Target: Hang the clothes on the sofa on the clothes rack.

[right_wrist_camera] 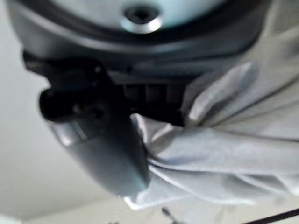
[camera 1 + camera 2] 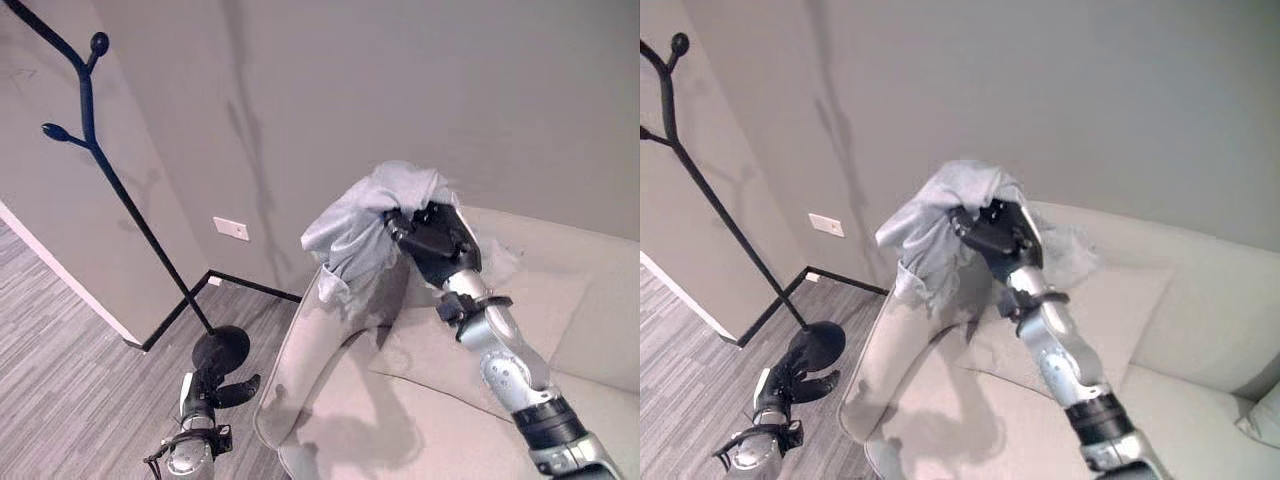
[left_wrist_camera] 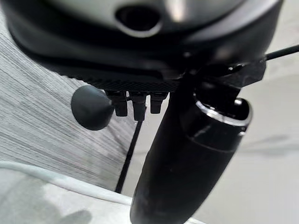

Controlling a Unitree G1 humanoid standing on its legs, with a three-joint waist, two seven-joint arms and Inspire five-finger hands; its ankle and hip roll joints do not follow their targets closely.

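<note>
The right robot hand (image 2: 438, 240) is raised above the sofa (image 2: 560, 330), with its fingers and thumb curled round a garment (image 2: 365, 225). In the right wrist view the thumb (image 1: 105, 154) presses into a bunched fold of the cloth (image 1: 224, 154), which is pinched against the palm.

The garment is light grey, soft and thin, heavily creased where it is gathered at the grip. It hangs in a loose bundle from the hand, draping down towards the sofa's arm; a flap with a visible edge hangs at its lower side. The bulk of it is lifted clear of the seat; whether its lowest hem touches the sofa arm cannot be told.

The sofa is pale beige, with a cushion (image 2: 470, 340) lying on the seat below the right arm.

The rack (image 2: 95, 150) is black, a slanting pole with knobbed branches on a round base (image 2: 222, 347), standing on the grey wood-grain floor (image 2: 70, 380) in the corner, well apart from the garment. No cloth is on it.

The left robot hand (image 2: 215, 390) is low, just in front of the rack's base, its fingers loosely extended and holding nothing. A white wall plate (image 2: 231, 229) sits on the wall between rack and sofa.
</note>
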